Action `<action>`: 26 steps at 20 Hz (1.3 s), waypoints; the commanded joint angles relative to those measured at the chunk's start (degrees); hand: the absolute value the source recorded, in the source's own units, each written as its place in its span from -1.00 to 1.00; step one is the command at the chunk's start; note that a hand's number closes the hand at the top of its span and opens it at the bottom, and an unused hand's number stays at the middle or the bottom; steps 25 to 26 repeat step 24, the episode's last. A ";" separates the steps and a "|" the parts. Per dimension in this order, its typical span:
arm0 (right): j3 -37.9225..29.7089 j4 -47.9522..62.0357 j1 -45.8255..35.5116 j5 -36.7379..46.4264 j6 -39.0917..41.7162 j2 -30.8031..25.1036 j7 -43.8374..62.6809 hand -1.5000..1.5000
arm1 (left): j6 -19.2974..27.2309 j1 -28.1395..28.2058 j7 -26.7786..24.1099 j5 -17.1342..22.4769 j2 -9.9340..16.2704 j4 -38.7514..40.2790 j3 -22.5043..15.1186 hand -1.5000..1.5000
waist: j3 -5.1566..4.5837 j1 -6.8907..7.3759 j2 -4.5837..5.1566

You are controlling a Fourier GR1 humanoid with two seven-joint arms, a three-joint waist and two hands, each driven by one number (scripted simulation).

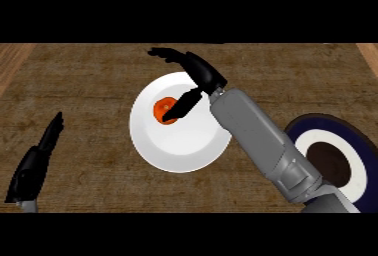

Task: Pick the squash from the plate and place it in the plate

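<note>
Nearest to me, my right forearm [266,145] is crossing from the counter's near right corner toward the middle, and it is hiding the left part of the dark blue plate [353,150] with its white ring and dark centre, which is lying at the right edge. My right hand [198,70] is hovering over the far rim of the white plate [173,145] at the middle of the wooden counter [81,65]. Its fingers are spreading out toward the far side, released, while the thumb is pointing down at the orange squash [163,107]. Whether the thumb tip is actually touching the squash is hard to tell, since it is covering part of it. That squash is sitting on the white plate's left half, toward its far side. My left hand [35,160] is resting at the near left edge, fingers straight and pointing away, seen edge-on, holding nothing.
</note>
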 commanded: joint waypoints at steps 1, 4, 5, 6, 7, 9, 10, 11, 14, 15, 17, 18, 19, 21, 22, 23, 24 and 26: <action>-6.40 2.98 -1.48 -3.13 -1.47 -0.31 0.94 -1.00 | -0.41 0.92 -1.96 0.62 0.31 0.99 1.24 0.00 | -0.02 -0.53 -0.10; -12.07 8.98 -1.57 -7.71 4.60 -4.85 -5.11 -1.00 | 0.61 1.20 -1.79 -0.49 -0.53 -0.09 0.33 0.00 | 0.02 0.44 0.42; -14.58 9.05 -2.55 -10.42 8.77 -7.32 -6.89 -1.00 | -0.25 -1.03 -1.21 -0.44 -0.13 1.30 0.00 0.00 | 0.04 0.37 0.74; -16.49 10.40 -3.36 -11.82 10.80 -9.68 -6.45 -1.00 | -0.51 1.84 -2.10 -0.38 0.16 -0.71 0.02 0.00 | 0.06 0.99 0.65; -16.80 11.61 -2.84 -11.46 10.25 -8.87 -9.27 -1.00 | -0.07 -0.31 0.10 0.14 -0.58 -0.80 0.32 0.00 | 0.05 0.58 0.53; -18.08 15.51 -3.85 -11.46 13.45 -11.47 -12.23 -1.00 | -1.04 1.25 -0.42 0.33 0.19 -2.30 0.42 0.00 | 0.06 1.21 0.64; -18.77 16.84 -3.92 -11.79 15.81 -13.40 -13.88 -1.00 | -1.08 1.44 0.20 0.08 -0.84 -2.65 -0.78 0.00 | 0.08 1.53 0.84; -19.09 17.58 -3.28 -11.75 17.38 -14.63 -16.31 -1.00 | -2.31 -1.01 1.23 0.97 0.96 -1.66 0.64 0.00 | 0.08 1.40 0.98; -18.63 20.13 -2.32 -10.11 22.24 -18.31 -21.86 -1.00 | -0.82 -1.09 1.44 -0.57 -0.88 -2.26 -1.02 0.00 | 0.11 1.56 1.11; -18.88 21.04 -2.56 -9.74 22.96 -20.31 -23.16 -1.00 | -1.64 0.41 0.10 -0.03 -0.07 -2.51 -0.45 0.00 | 0.12 2.24 1.30; -18.92 23.28 -4.76 -8.89 23.16 -20.47 -23.84 -1.00 | -1.82 -0.58 0.06 0.17 -0.56 -1.88 -0.68 0.00 | 0.11 2.53 1.36; -18.59 23.96 -4.82 -8.21 23.36 -21.61 -24.48 -1.00 | -0.32 -2.93 0.37 -1.00 -1.75 0.37 -1.32 0.00 | 0.11 2.58 1.79; -18.98 24.64 -4.07 -8.22 24.18 -23.04 -25.99 -1.00 | -0.60 -1.78 0.35 -1.20 -1.71 -1.44 -1.87 0.00 | 0.15 2.81 1.70; -18.40 26.24 -4.03 -7.08 24.06 -22.63 -27.27 -1.00 | -1.81 -2.19 0.73 -0.18 -0.66 -1.05 -0.86 0.00 | 0.15 3.22 1.77; -18.99 26.77 -5.19 -7.54 25.55 -23.56 -26.89 -1.00 | -1.23 -2.80 -0.82 -1.02 -0.25 1.47 -0.42 0.00 | 0.12 3.05 1.86; -19.28 27.53 -5.92 -7.54 24.56 -22.84 -26.61 -1.00 | -0.49 -0.71 -1.97 -1.99 -1.35 -0.12 -1.77 0.00 | 0.13 3.34 1.66; -19.40 27.91 -5.14 -7.45 26.16 -25.27 -27.57 -1.00 | -0.97 0.00 -2.11 -0.72 -1.16 -1.42 -0.96 0.00 | 0.17 3.86 1.82; -19.40 27.91 -5.14 -7.45 26.16 -25.27 -27.57 -1.00 | -0.97 0.00 -2.11 -0.72 -1.16 -1.42 -0.96 0.00 | 0.17 3.86 1.82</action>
